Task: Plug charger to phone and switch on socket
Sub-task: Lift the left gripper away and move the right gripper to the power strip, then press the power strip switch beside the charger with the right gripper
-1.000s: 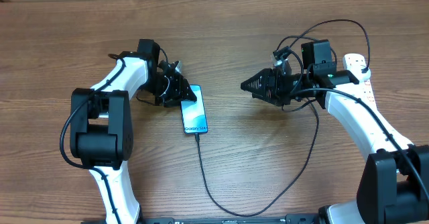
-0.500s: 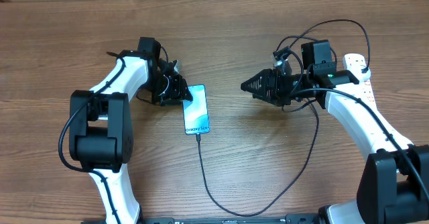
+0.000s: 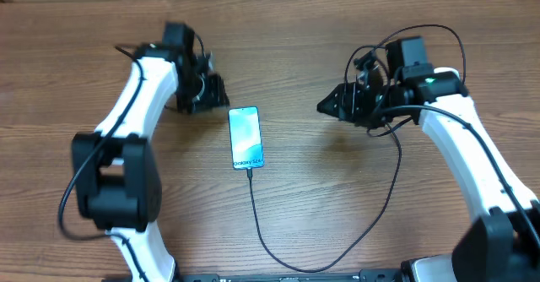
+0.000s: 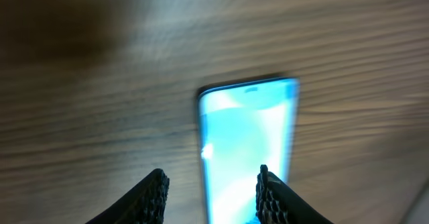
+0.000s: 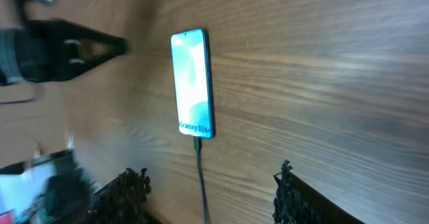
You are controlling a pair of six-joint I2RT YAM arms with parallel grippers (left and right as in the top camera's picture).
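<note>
Wood table (image 3: 321,189): phone (image 3: 245,137) flat, charger (image 3: 251,193) plugged; left hand (image 3: 221,97) open near top edge, right hand (image 3: 324,107) open, apart.

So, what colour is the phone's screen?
The phone screen is light blue-teal, clearest in the right wrist view.

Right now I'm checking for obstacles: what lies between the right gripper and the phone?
Only bare wooden table lies between the right gripper and the phone, as the overhead view shows.
</note>
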